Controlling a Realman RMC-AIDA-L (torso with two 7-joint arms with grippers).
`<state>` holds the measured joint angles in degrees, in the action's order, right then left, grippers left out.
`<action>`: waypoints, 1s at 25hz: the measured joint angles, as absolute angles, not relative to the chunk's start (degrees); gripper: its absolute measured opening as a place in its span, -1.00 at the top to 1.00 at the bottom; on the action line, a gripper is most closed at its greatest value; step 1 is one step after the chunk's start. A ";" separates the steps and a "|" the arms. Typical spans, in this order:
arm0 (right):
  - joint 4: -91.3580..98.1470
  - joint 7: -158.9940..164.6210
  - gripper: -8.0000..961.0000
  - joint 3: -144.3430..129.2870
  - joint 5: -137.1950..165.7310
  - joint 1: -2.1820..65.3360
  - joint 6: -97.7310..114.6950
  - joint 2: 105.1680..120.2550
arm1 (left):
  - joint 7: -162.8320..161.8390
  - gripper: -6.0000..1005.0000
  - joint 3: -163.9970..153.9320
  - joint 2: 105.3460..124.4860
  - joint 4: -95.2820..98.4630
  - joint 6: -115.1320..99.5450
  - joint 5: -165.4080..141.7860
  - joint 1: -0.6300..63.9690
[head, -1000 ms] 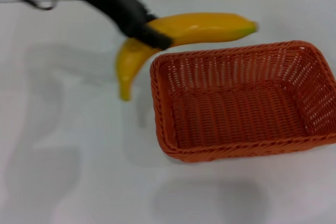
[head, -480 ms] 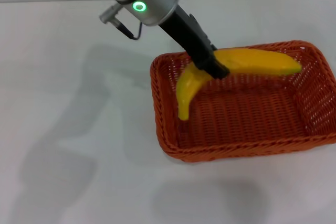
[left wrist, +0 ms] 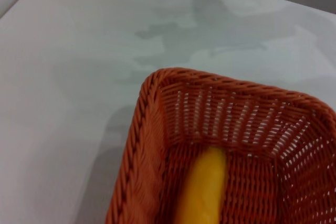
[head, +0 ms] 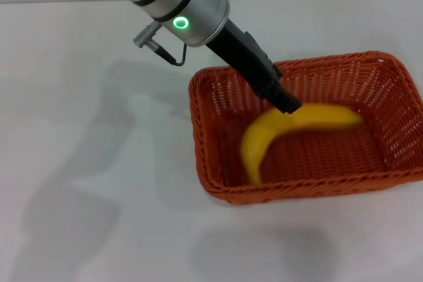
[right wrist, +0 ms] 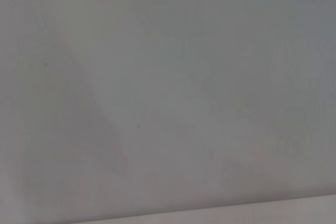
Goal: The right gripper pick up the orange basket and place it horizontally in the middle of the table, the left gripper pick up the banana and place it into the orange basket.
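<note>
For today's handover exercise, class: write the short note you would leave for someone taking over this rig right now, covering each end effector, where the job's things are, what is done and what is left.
Left end effector: reaches down into the orange basket, just opening, the banana dropping free below its fingers.
Right end effector: not in view; its wrist camera shows only a plain pale surface.
Orange basket: stands lengthwise across the white table, to the robot's right of centre.
Banana: inside the basket's walls, low over the floor; whether it touches the floor I cannot tell.
Done: basket placed; banana carried into it.
Left: finish opening the left end effector, then lift the arm out.
</note>
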<state>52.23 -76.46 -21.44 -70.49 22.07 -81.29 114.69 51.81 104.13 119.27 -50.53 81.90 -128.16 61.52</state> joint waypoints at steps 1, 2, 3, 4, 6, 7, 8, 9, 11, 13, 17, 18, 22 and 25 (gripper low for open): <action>52.13 -76.48 -0.63 -21.45 -70.49 22.03 -81.29 114.69 | 51.79 -0.10 104.15 119.27 -50.64 81.82 -128.15 61.19; 52.05 -76.50 -0.63 -21.45 -70.49 22.00 -81.30 114.69 | 51.83 -0.11 104.22 119.27 -50.78 81.78 -128.15 60.93; 51.97 -76.52 -0.63 -21.45 -70.49 21.92 -81.32 114.69 | 51.97 -0.11 104.44 119.27 -51.01 81.68 -128.15 60.61; 51.94 -76.53 -0.63 -21.44 -70.49 21.84 -81.35 114.66 | 52.08 -0.17 104.57 119.26 -51.26 81.62 -128.15 60.36; 51.93 -76.57 -0.63 -21.24 -70.49 21.66 -81.39 114.57 | 52.50 -0.28 104.97 119.15 -52.86 81.23 -128.13 59.19; 51.92 -76.73 -0.63 -21.07 -70.50 21.55 -81.39 114.54 | 52.70 -0.34 105.25 119.10 -54.29 81.04 -128.12 58.21; 51.93 -76.92 -0.63 -20.93 -70.51 21.44 -81.40 114.53 | 52.87 -0.39 105.55 119.09 -55.53 80.98 -128.04 57.44; 51.93 -77.45 -0.63 -20.81 -70.72 21.24 -81.37 114.53 | 53.23 -0.39 106.29 119.09 -58.00 80.88 -127.65 55.79; 52.04 -78.80 -0.63 -20.75 -71.39 20.81 -81.18 114.52 | 54.19 -0.39 108.08 119.06 -61.87 80.83 -126.18 52.71; 52.04 -80.72 -0.63 -20.74 -72.68 20.48 -81.01 114.54 | 56.35 -0.39 110.93 118.95 -66.22 80.98 -123.04 48.35; 51.19 -86.23 -0.63 -20.75 -75.71 20.24 -80.79 114.82 | 62.27 -0.39 116.73 118.88 -72.47 80.69 -116.33 39.23; 50.88 -87.48 -0.63 -20.73 -76.22 20.22 -80.73 114.87 | 64.14 -0.39 118.12 118.88 -73.59 80.53 -114.52 36.76; 47.92 -92.76 -0.63 -20.75 -77.90 20.39 -79.05 114.96 | 71.65 -0.39 123.38 118.91 -75.03 80.33 -105.50 28.12; 44.46 -98.99 -0.63 -20.75 -81.15 20.35 -78.63 115.01 | 79.32 -0.39 127.84 119.03 -73.93 80.29 -97.17 20.18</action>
